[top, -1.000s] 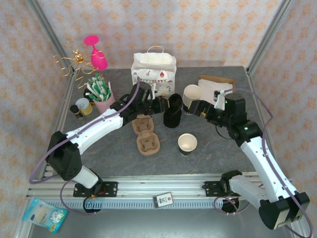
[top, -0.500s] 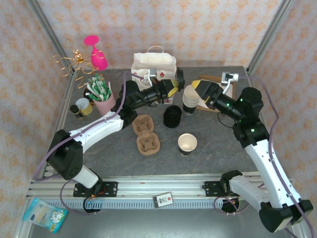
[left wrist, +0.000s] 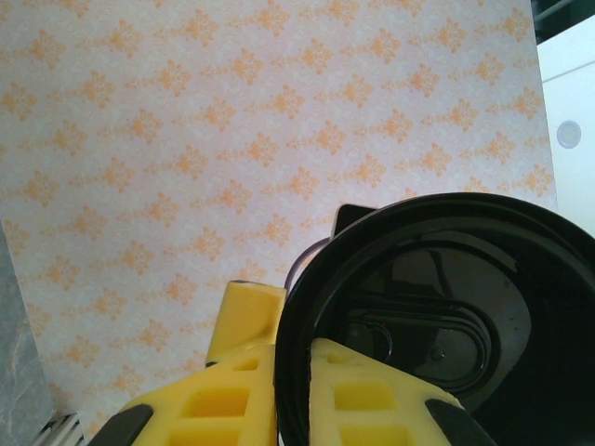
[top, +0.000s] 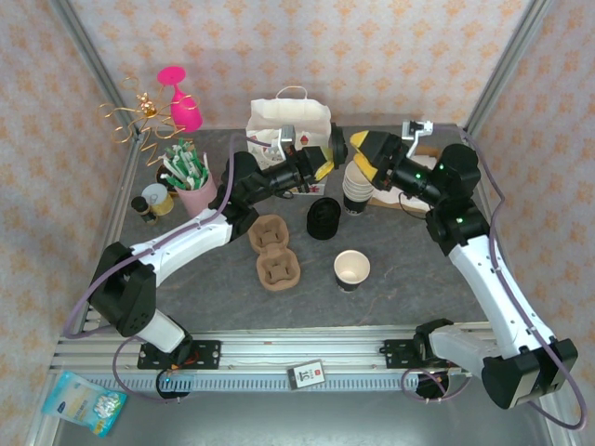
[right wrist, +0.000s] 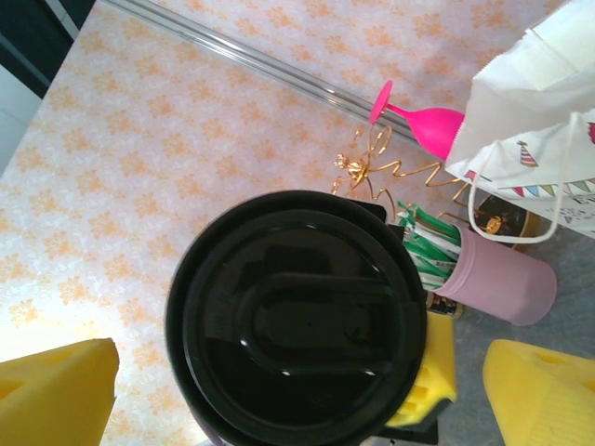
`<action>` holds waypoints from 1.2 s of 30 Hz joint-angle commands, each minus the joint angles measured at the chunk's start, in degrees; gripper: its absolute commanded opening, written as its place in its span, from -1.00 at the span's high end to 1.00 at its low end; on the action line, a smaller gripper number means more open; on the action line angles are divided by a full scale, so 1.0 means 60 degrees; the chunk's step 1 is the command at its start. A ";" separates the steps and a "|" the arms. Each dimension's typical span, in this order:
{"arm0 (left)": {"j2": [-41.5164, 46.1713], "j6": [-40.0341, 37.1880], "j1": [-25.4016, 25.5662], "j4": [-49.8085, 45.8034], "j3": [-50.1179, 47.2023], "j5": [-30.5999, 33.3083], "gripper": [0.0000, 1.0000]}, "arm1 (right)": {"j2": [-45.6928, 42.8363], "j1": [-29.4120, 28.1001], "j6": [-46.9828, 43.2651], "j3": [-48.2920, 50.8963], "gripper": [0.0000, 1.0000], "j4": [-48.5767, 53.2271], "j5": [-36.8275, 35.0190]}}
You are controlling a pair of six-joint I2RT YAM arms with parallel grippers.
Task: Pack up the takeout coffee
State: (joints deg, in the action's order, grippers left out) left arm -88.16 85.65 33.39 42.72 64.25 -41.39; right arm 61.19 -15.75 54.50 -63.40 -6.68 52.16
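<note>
A small paper cup [top: 351,269], dark outside and cream inside, stands lidless on the table in front of the arms. A round black lid [top: 337,149] hangs in the air beside the paper bag, and my left gripper [top: 325,160] is shut on its rim. In the left wrist view the yellow fingers [left wrist: 246,316] pinch the lid's [left wrist: 437,307] edge. My right gripper [top: 368,156] faces the lid from the right, open. In the right wrist view the lid [right wrist: 297,307] sits between the wide-apart fingers [right wrist: 544,395] without touching them.
A stack of lidless cups [top: 358,190] and a stack of black lids [top: 323,218] stand mid-table. A cardboard cup carrier [top: 272,251] lies to their left. At the back are a white paper bag [top: 288,125], a pink sachet cup [top: 191,181] and a pink glass [top: 181,102].
My left gripper has lifted the lid from beside the lid stack up and back toward the bag. The right arm has swung up and back, its open gripper now facing the lid.
</note>
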 commanded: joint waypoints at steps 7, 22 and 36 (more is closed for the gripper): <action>-0.0046 -0.0178 0.0134 0.0121 0.0384 -0.0157 0.72 | 0.0518 -0.0394 -0.0334 -0.1008 -0.99 0.0180 0.0166; -0.0043 -0.0446 0.0134 -0.0198 0.0513 -0.0176 0.72 | 0.0772 -0.0453 -0.0324 -0.1188 -0.79 0.0265 0.0182; 0.0001 -0.0218 0.0134 0.0134 0.0442 -0.0048 0.73 | 0.0571 -0.0446 -0.0094 -0.1024 -0.81 0.0037 0.0170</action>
State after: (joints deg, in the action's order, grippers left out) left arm -88.16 84.01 33.82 40.56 65.17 -41.54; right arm 66.37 -18.24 53.36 -68.38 -4.32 52.56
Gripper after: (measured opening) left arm 0.139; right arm 0.902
